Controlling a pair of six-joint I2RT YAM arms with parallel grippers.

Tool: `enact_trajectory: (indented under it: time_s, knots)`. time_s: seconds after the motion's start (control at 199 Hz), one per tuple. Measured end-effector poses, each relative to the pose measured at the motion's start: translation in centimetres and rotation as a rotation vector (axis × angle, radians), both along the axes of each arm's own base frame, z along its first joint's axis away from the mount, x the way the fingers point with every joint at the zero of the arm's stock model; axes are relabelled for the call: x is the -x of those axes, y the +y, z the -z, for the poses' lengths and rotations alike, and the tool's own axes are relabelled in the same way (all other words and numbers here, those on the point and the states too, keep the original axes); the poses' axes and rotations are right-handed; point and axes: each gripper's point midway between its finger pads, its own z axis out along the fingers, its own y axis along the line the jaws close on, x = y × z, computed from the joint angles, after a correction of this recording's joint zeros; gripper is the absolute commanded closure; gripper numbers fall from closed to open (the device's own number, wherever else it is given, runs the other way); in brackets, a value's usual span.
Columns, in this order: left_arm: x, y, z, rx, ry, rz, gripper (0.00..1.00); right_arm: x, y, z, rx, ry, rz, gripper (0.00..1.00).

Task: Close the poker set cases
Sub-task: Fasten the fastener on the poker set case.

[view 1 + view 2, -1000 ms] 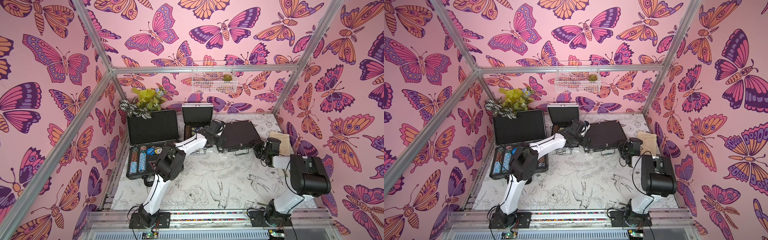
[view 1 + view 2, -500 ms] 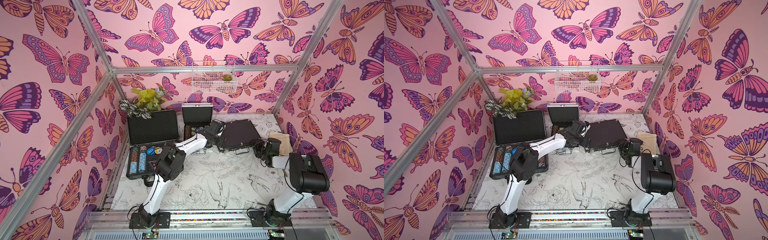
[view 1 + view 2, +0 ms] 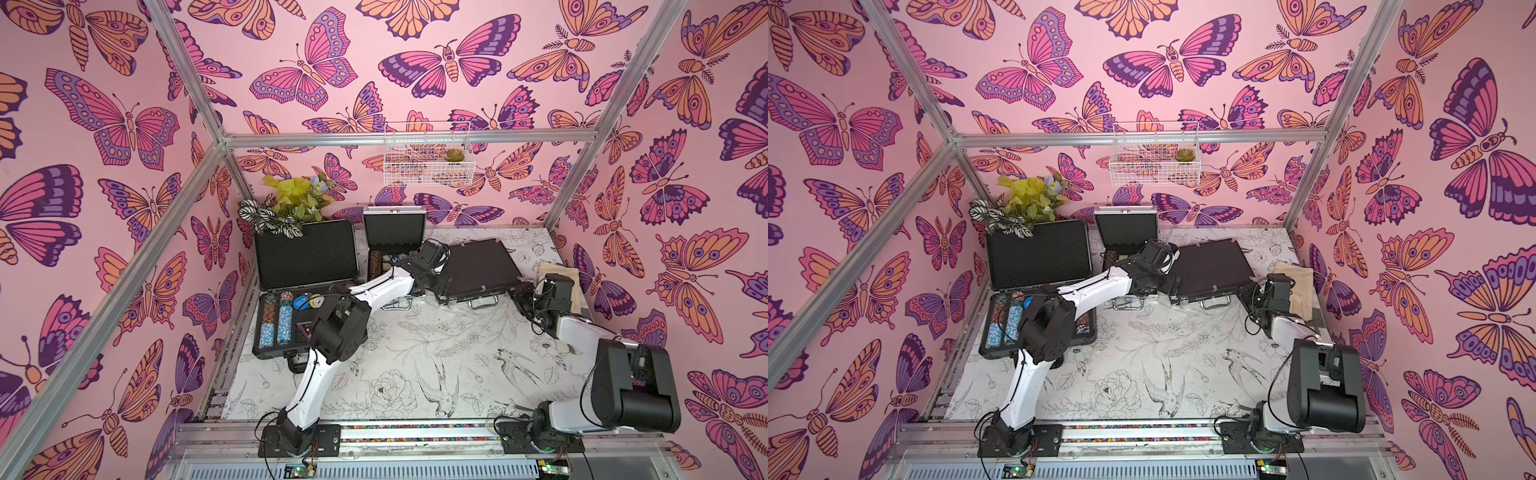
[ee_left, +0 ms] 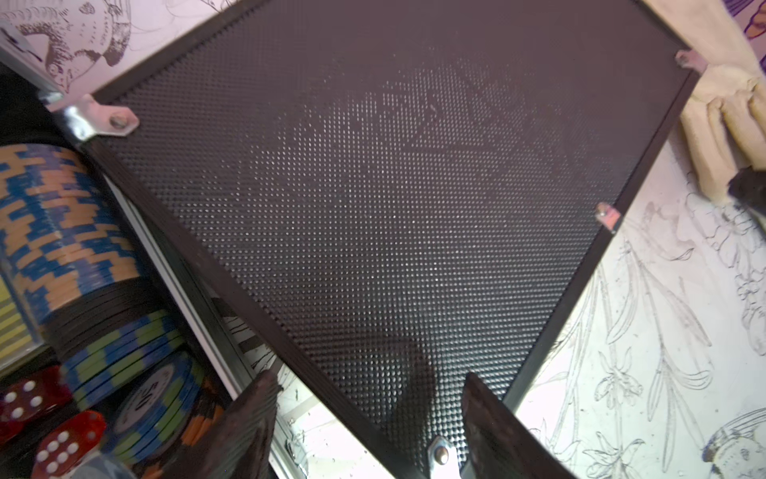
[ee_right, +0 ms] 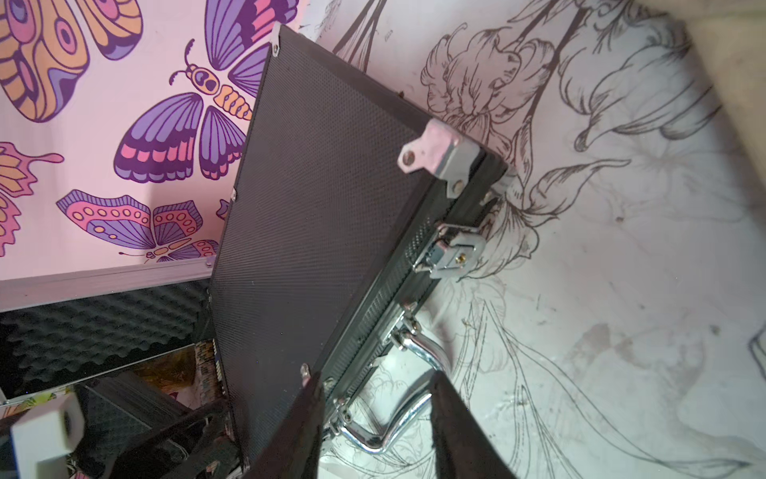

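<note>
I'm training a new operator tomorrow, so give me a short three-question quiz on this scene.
1. True or false: the large dark-grey case has its lid down.
2. How many cases stand with their lids up?
3. The left gripper and right gripper are both at the wide black case. Its lid is: A) upright B) lowered C) taken off.
Key: 1 false; 2 two, the large dark-grey case and the small silver case; 3 B.
</note>
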Motion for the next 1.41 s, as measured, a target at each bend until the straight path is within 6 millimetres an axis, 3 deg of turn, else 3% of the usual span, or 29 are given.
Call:
enact_trajectory:
  time_s: [0.301, 0.467, 0.883, 1.405]
  knots:
    - [0.9, 0.8, -4.6, 0.071, -0.024, -0.039, 0.27, 1.7, 2.6, 3.0, 0.049, 0.093, -0.089, 0.63]
    - [1.7, 1.3, -5.8, 0.092, -0.020, -0.055, 0.27, 2.4, 3.0, 4.8, 0.080, 0.152, -0.106, 0.66]
    - [2.1, 1.6, -4.5, 0.082, 0.013, -0.092, 0.27, 2.0, 3.3, 5.9, 0.140, 0.194, -0.147, 0.66]
    - [2.6, 2.4, -2.7, 0.051, 0.040, -0.111, 0.27, 2.1, 3.6, 6.5, 0.278, 0.256, -0.209, 0.59]
